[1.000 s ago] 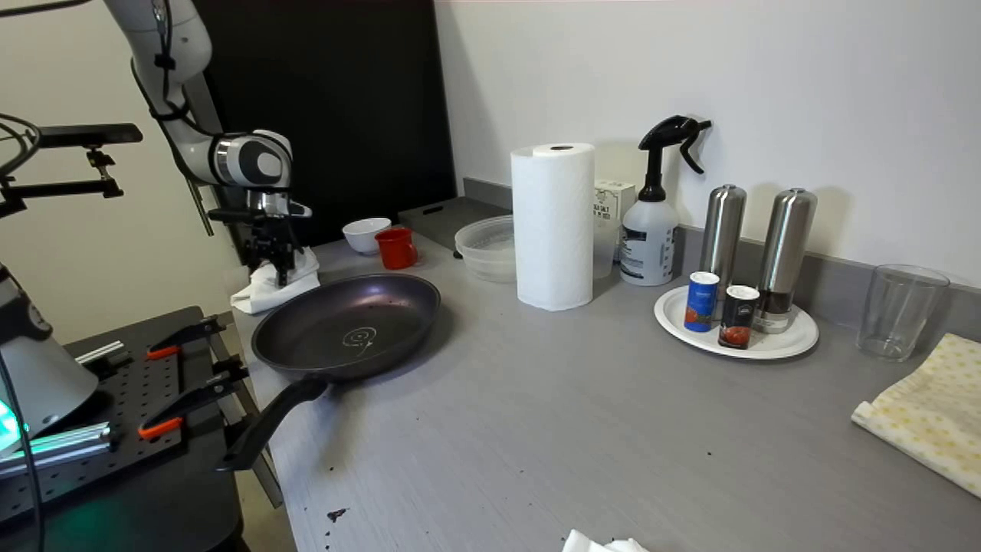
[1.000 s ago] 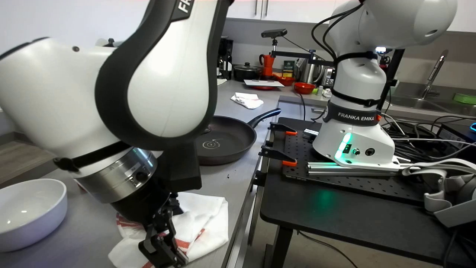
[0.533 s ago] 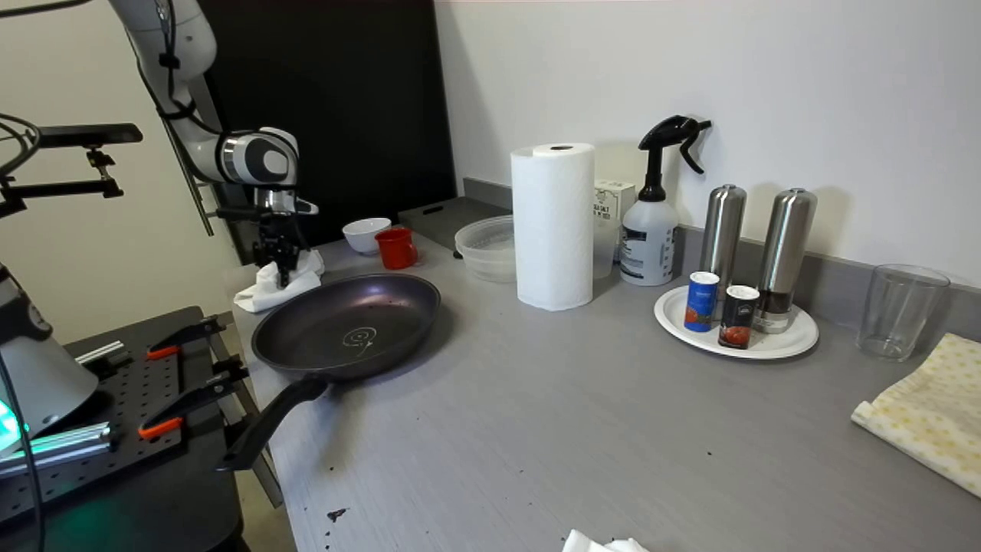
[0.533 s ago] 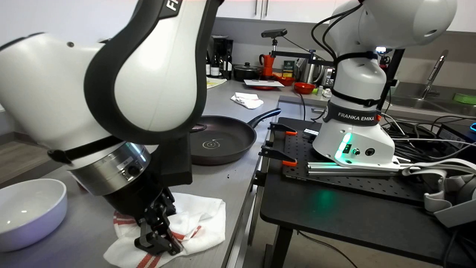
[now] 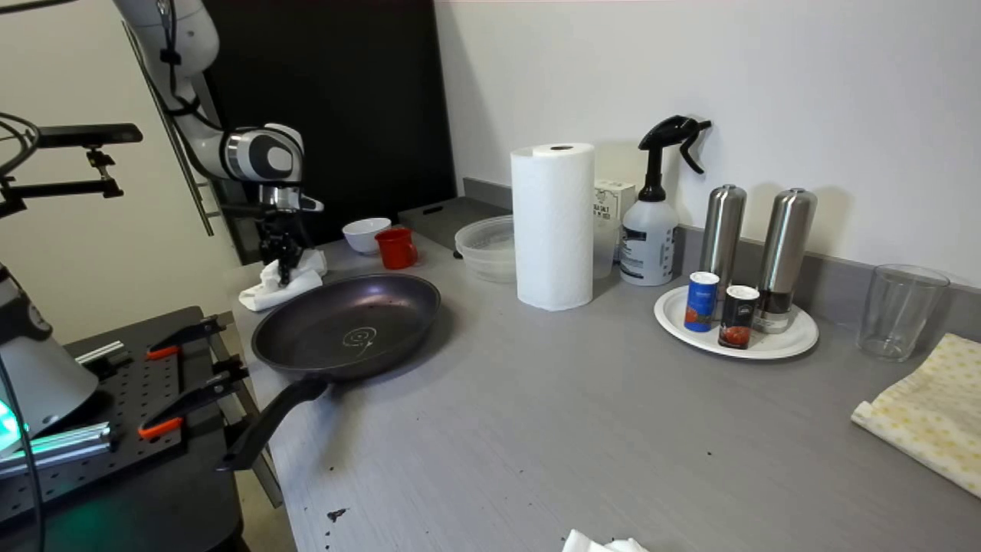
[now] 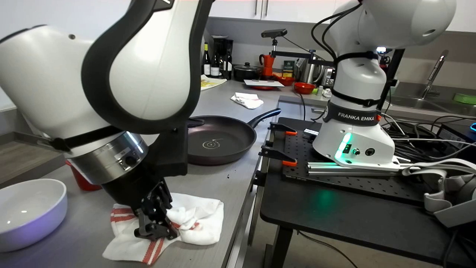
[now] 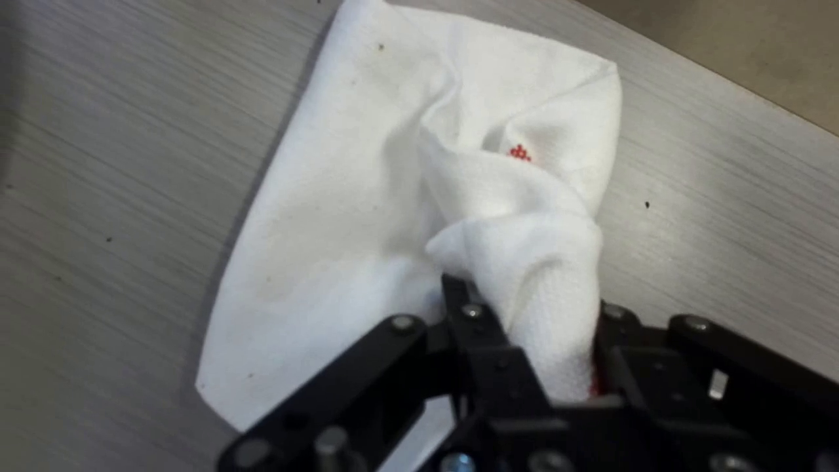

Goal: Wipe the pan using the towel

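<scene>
- "FRANKA EMIKA", pale capitals on the dark band [image 6: 351,117] around the robot base [image 6: 355,149].
- "SEA SALT" on the white box [image 5: 615,201] in an exterior view; line beneath illegible.
- Round pale emblem [image 5: 359,338] inside the pan [image 5: 345,314], details unreadable.
- Spray bottle [image 5: 648,241], blue can [image 5: 701,301], black can [image 5: 739,317]: printing too small to read.

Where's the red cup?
In an exterior view, the red cup stands left of centre, just to the right of the white bowl and behind the frying pan.
</scene>
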You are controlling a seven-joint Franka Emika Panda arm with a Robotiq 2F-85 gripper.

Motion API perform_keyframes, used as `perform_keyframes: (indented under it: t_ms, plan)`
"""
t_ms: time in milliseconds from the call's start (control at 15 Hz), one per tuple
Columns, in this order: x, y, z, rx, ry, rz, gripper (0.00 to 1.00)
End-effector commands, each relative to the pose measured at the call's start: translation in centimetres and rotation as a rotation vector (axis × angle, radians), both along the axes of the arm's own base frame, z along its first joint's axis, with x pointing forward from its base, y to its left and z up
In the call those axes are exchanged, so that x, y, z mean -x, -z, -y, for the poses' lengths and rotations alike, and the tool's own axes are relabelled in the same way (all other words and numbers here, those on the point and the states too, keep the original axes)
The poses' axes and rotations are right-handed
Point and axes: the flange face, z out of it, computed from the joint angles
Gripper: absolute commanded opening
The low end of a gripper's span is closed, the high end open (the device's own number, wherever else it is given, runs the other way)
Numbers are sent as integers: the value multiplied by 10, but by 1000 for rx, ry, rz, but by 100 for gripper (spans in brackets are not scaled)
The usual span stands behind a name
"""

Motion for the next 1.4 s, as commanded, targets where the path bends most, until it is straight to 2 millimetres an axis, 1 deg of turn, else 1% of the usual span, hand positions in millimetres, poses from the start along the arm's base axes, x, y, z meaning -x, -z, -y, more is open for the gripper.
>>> perform_keyframes:
  t_ms: [0,200,400,733,933,1067,1333]
  plan:
    - [10,-18,8,-4,8,25,6]
    - [24,-36,13,-15,17,58,6]
    - [37,-60,18,-33,23,90,6]
    - [50,-101,32,-57,34,135,6]
    - [51,-126,46,-74,51,157,6]
    - [48,-141,58,-88,78,176,6]
    - [36,-169,92,-120,137,199,6]
